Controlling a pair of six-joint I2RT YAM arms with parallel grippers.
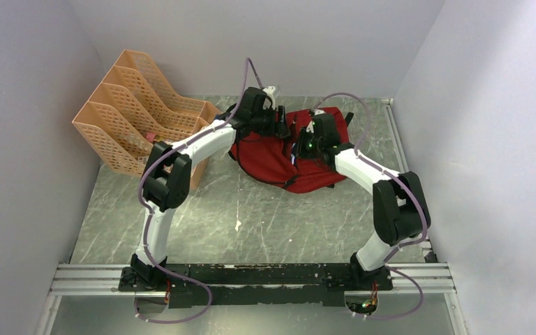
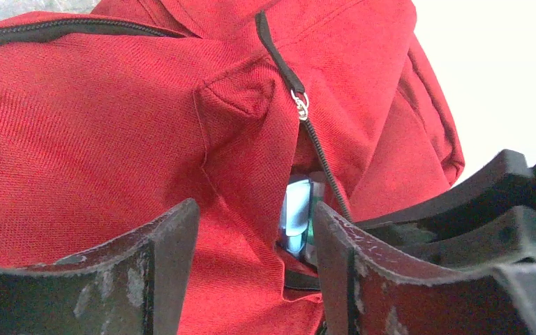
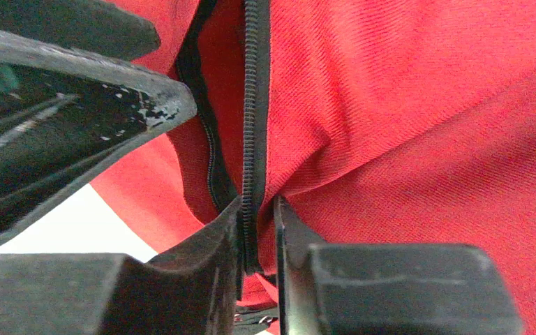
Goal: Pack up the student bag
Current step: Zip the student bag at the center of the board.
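Backpack on a grey marbled counter (image 1: 251,223), with two robot arms reaching over it. The student bag (image 1: 272,164) is dark red, soft and slumped, and lies directly under both end effectors. A row of orange mesh file racks (image 1: 139,112) stands well off to the left of the left end effector (image 2: 255,209).

The left end effector is open, its two dark fingers spread wide. Just ahead of them and between them is a folded flap of red fabric. Beyond its right finger a slit in the bag gapes, and a pale glossy object (image 2: 296,209) shows inside; what it is cannot be made out. A black zipper pull (image 2: 300,105) with a small metal ring hangs above that slit.

The right end effector (image 3: 257,204) has its fingers drawn close together on either side of the black zipper track (image 3: 253,105), which runs straight up and away from the fingertips. Whether they pinch the track or merely flank it cannot be told.

The bag looks light and limp. The cloth will likely bunch and slide rather than hold a shape, so a broad panel is a poor hold. The stiffer zipper edge, the pull or a strap would probably give a surer grip, with the second arm steadying the fabric nearby.
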